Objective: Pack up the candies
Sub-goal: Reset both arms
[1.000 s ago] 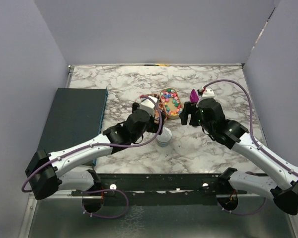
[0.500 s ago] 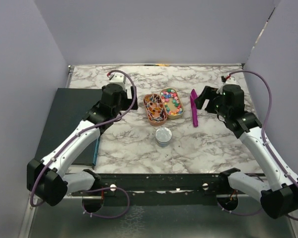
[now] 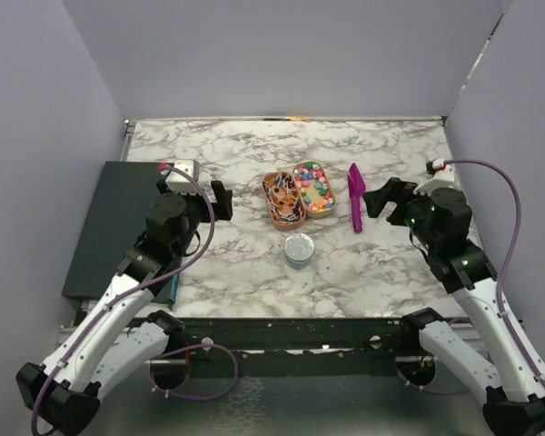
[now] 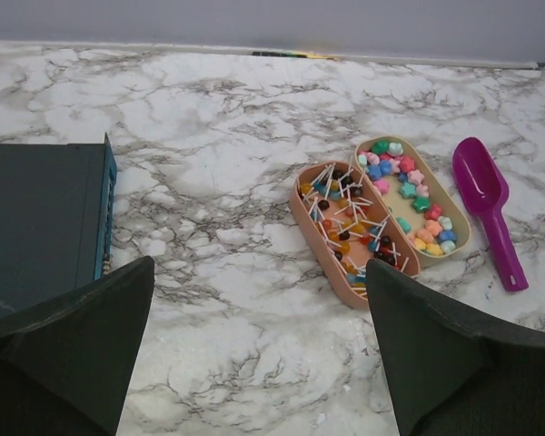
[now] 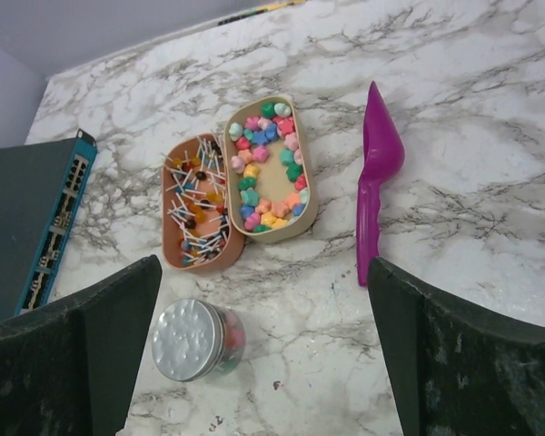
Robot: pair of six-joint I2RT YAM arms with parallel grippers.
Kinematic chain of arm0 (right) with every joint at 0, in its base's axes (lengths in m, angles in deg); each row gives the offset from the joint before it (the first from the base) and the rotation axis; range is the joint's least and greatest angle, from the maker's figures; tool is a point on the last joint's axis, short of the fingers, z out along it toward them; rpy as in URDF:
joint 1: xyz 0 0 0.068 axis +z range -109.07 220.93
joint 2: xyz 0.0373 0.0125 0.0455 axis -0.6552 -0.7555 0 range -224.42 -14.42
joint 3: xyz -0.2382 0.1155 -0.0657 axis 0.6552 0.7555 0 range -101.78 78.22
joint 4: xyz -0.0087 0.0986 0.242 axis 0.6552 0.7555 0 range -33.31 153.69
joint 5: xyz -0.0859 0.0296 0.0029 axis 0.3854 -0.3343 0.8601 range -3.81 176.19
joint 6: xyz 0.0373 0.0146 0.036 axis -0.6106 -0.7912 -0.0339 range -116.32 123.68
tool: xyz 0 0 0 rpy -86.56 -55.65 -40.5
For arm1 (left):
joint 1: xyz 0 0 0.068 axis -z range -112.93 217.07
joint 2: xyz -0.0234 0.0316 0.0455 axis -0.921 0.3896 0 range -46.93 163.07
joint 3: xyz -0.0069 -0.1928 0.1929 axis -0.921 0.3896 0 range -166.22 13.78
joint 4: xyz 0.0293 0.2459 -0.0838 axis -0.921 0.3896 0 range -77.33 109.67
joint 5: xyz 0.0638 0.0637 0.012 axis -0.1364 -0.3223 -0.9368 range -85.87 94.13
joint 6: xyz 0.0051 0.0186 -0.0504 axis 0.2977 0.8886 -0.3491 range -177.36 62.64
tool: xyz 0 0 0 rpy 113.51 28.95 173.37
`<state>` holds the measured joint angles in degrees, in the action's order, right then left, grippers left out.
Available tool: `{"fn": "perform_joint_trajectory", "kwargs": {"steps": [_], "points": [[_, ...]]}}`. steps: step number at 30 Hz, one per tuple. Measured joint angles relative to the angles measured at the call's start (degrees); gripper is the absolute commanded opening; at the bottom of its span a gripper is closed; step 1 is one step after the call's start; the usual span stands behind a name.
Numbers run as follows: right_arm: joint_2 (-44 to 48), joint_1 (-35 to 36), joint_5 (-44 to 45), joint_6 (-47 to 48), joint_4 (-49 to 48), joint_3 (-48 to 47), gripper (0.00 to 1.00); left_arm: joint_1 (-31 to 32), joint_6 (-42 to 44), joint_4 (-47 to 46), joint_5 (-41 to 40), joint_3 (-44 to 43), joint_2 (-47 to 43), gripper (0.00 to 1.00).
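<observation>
Two arms, elbows bent, wrists high over the table's (image 3: 391,145) left and right sides, facing inward; left gripper (image 3: 220,200) and right gripper (image 3: 374,200) both spread wide, empty; candies (image 3: 315,186) in beige tray (image 5: 271,238) mid-table, purple scoop (image 3: 355,195) just right of it.

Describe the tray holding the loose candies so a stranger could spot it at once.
Mid-way across the marble table, two oval trays lie side by side. It is the cream tray nearer the purple scoop. Unlike the orange tray, full of stick lollipops, it holds loose mixed-colour candies.
</observation>
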<state>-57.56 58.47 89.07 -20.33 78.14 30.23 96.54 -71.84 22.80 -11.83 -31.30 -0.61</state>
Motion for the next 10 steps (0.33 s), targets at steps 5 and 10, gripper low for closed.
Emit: {"fn": "perform_joint_trajectory", "kwargs": {"steps": [5, 10], "points": [[4.48, 0.0, 2.14, 0.5, -1.84, 2.4, 1.0, 0.0, 1.09, -2.36, 0.0, 3.02, -4.92, 0.99], [6.84, 0.0, 0.83, 2.12, -3.28, 4.07, 1.0, 0.0, 1.9, -4.39, 0.02, 3.21, -6.16, 0.99]]}}
